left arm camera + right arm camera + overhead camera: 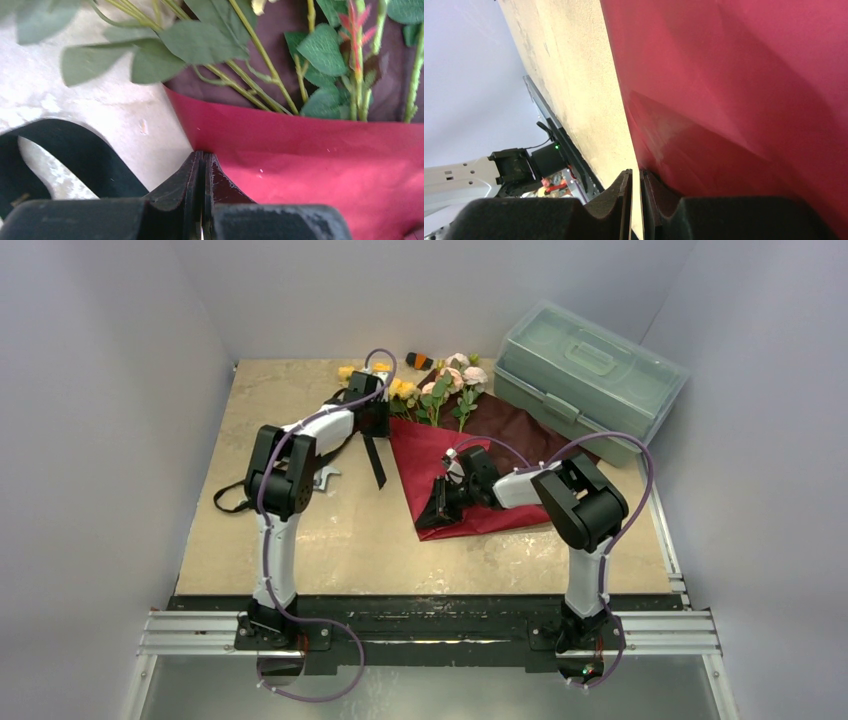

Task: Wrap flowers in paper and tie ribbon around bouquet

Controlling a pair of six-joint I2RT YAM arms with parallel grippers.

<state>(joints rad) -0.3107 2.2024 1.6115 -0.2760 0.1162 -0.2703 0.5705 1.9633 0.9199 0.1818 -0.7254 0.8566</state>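
The flowers (450,380), yellow and pale pink, lie at the back on the dark red paper (420,455); their stems run in under the edge of the paper's red fold. My left gripper (378,425) is shut, its tips (205,157) touching the paper's (325,170) left edge; whether they pinch the paper is hidden. The black ribbon (375,460) trails from under that gripper and curves over the table (85,160). My right gripper (437,512) is at the paper's near left corner. Its jaws (636,175) stand a slit apart, with the paper (734,100) against the right finger.
A grey-green plastic box (590,370) stands at the back right, close to the paper. A small orange and black object (418,360) lies at the back edge. A small metal piece (325,478) sits by the left arm. The ribbon's far end loops at the left (230,498).
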